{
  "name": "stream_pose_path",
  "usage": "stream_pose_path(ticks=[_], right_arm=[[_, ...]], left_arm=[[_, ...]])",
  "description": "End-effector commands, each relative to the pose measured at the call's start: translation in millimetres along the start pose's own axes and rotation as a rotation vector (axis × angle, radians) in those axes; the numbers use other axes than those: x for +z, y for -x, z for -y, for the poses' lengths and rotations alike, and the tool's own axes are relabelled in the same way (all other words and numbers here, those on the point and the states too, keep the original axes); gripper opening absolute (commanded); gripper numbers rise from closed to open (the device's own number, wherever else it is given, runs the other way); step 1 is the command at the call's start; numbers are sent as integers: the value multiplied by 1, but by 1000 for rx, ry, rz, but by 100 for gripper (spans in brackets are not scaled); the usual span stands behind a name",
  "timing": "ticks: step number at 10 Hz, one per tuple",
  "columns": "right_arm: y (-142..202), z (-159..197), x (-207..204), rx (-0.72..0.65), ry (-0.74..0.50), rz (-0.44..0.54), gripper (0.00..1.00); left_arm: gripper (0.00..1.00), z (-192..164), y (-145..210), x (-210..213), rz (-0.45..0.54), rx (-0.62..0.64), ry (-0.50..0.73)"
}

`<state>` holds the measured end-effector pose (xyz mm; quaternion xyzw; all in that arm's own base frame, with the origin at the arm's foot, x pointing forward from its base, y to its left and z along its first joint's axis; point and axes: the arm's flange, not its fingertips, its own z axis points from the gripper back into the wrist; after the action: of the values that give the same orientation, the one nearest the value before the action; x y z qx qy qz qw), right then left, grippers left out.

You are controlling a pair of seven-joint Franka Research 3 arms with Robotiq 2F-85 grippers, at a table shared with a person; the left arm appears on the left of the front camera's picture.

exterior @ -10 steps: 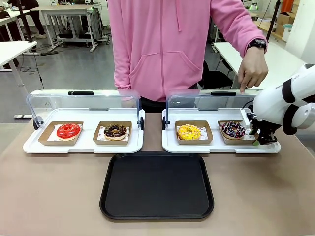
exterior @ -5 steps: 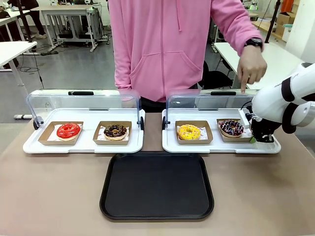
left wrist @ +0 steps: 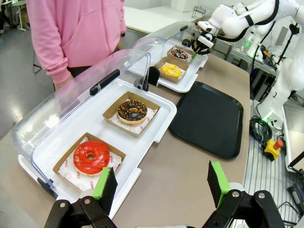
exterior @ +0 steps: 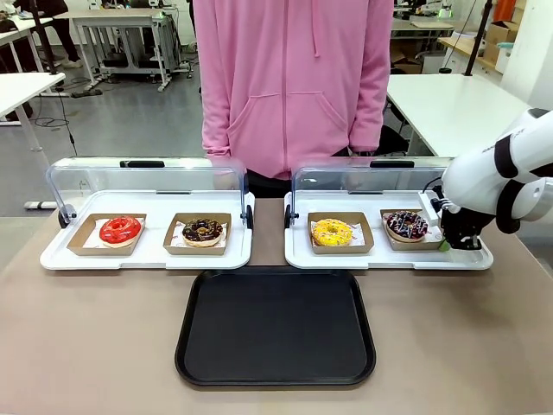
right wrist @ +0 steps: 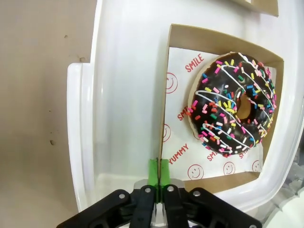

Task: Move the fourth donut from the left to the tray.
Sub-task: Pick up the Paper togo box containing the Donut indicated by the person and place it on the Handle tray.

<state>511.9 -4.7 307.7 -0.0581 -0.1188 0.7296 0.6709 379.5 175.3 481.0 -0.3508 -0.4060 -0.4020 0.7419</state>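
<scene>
The fourth donut (exterior: 407,225), chocolate-glazed with white drizzle and coloured sprinkles, sits in a brown cardboard holder (exterior: 413,242) at the right end of the right white tray. In the right wrist view my right gripper (right wrist: 159,172) is shut, its green pads pinched on the near edge of the holder (right wrist: 213,38), beside the donut (right wrist: 232,104). From the front, that gripper (exterior: 451,245) stands at the holder's right side. The black tray (exterior: 275,324) lies bare at the table's front middle. My left gripper (left wrist: 161,185) hangs open above the table by the left white tray, holding nothing.
Two white trays (exterior: 147,257) (exterior: 380,259) with raised clear lids hold a red donut (exterior: 120,229), a crumb-topped chocolate donut (exterior: 203,230) and a yellow donut (exterior: 333,232). A person in a pink hoodie (exterior: 289,78) stands behind the far edge, hands down.
My right gripper has shut on the holder's edge, nudging the holder slightly left. The person's pointing hand has withdrawn from above the right tray.
</scene>
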Motion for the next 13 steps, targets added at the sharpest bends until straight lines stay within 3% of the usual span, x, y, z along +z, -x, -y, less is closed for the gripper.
stream_pose_path(ticks=[1,9,13], right_arm=[[0,-1,0,0,3,-1,0],[-50,-40,78,-55,102,30,2],[-99,-81,111,-104,50,101,2]], left_arm=[[100,0,-1,2,5,-21,9],[100,0,-1,2,5,-21,9],[100,0,-1,2,5,-21,9]])
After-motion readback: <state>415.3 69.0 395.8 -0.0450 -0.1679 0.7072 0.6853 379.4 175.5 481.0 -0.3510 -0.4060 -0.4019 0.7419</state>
